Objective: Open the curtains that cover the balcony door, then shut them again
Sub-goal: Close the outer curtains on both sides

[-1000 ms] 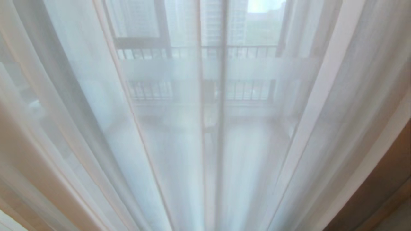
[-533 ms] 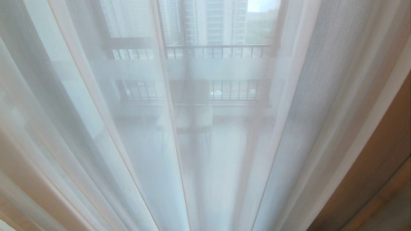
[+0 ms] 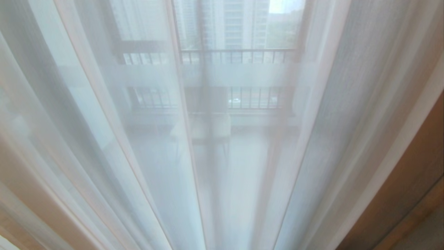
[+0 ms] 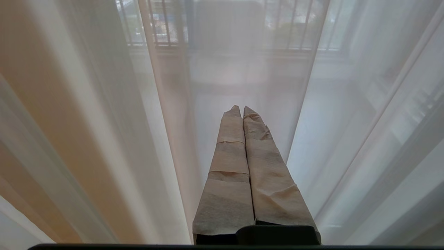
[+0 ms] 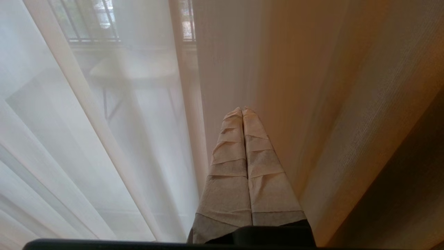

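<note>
We're parked right up against the curtains (image 3: 350, 114), so the head view is basically all fabric. The sheer white panels (image 3: 242, 173) hang in long folds across the middle, with the heavier beige-tan drape showing at the far left edge (image 3: 20, 194) and a darker brown strip at the lower right (image 3: 409, 194). They're drawn shut across the glass.

Everything behind is only seen through the sheer, so it's hazy. We can make out the balcony door (image 3: 204, 69) as a dark upright frame with a pale frosted band running across it, black railing bars (image 3: 239, 56) beyond that, and tall buildings at the top. There's a pale stool or small table shape (image 3: 208, 128) on the balcony, but we honestly can't tell which.

Neither arm shows in the head view. In the left wrist view, the left end effector (image 4: 240, 108) has its two tape-wrapped fingers (image 4: 229, 166) pressed together, holding nothing, pointing at the sheer fabric; whether the tips touch it, we can't say. In the right wrist view, the right end effector (image 5: 241, 109) is the same: fingers (image 5: 263, 173) pinched together, empty, sitting where sheer meets the tan drape (image 5: 312, 86).
</note>
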You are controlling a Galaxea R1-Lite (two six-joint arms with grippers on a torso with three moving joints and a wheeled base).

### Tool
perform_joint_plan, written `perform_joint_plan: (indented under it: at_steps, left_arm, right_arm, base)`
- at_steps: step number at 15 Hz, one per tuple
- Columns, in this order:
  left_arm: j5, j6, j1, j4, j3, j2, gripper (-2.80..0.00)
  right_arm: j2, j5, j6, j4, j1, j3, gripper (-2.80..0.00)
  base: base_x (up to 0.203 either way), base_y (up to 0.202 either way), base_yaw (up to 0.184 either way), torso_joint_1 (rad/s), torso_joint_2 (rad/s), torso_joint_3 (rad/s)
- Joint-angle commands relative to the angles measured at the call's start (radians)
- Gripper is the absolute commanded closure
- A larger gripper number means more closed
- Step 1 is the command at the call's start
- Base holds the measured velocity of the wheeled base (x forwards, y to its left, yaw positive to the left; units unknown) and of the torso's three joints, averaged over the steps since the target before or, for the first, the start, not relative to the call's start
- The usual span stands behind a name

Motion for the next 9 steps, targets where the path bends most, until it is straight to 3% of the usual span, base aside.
perform_joint_plan:
  at_steps: [1, 9]
  left_arm:
    - [0.0, -0.001, 0.0, -0.001, 0.0, -0.001, 0.0]
    - [0.0, -0.001, 0.0, -0.001, 0.0, -0.001, 0.0]
  right_arm:
    - [0.0, 0.0, -0.003, -0.002, 0.0, 0.0, 0.0]
    - [0.0, 0.001, -0.006, -0.005, 0.0, -0.03, 0.0]
  base:
    - [0.0, 0.0, 0.0, 0.0, 0.0, 0.0]
    - [0.0, 0.0, 0.0, 0.0, 0.0, 0.0]
